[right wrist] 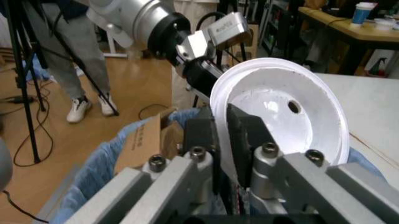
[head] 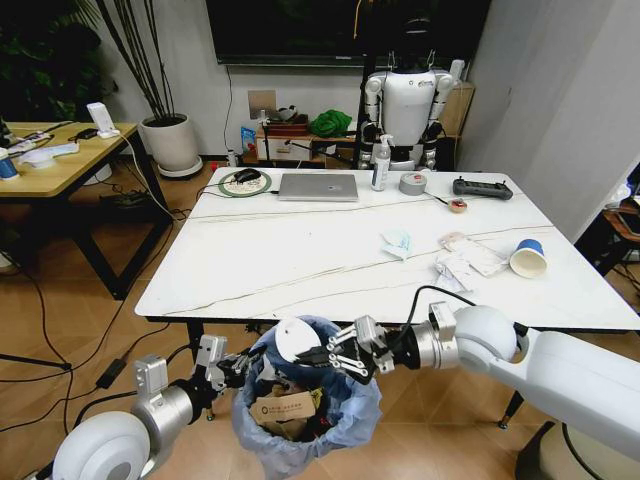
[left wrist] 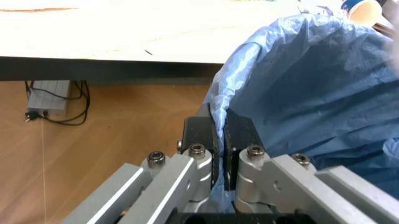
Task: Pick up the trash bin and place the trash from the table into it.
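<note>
Fingers pinch round white lid over crinkled bin.

Blue-lined trash bin below table edge.

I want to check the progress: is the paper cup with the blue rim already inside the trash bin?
No, the paper cup lies on the table, apart from the trash bin.
</note>
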